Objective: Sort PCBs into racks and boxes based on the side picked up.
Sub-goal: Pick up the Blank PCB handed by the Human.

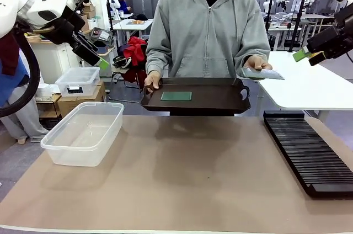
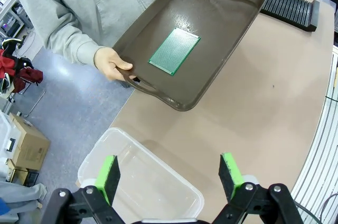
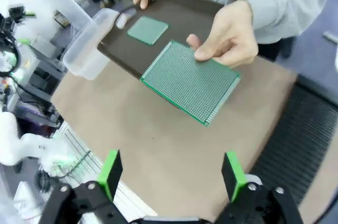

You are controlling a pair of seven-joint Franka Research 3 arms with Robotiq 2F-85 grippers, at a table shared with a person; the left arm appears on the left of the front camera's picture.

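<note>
Both gaping: ease right pincer [image 3: 171, 175] onto offered PCB [image 3: 190, 81], 7 o'clock edge (left pincer [image 2: 169, 177] idle), clear of the hand [image 3: 227, 39]; match its seemingly slight tilt.

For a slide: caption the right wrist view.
Person's hand holds out a green PCB before the open right gripper; another PCB lies on the tray.

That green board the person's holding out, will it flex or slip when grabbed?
Probably stiff: the PCB juts flat past the person's hand without sagging. Likely light, since that hand alone holds it by one edge. Its thin, smooth faces might slip.
</note>
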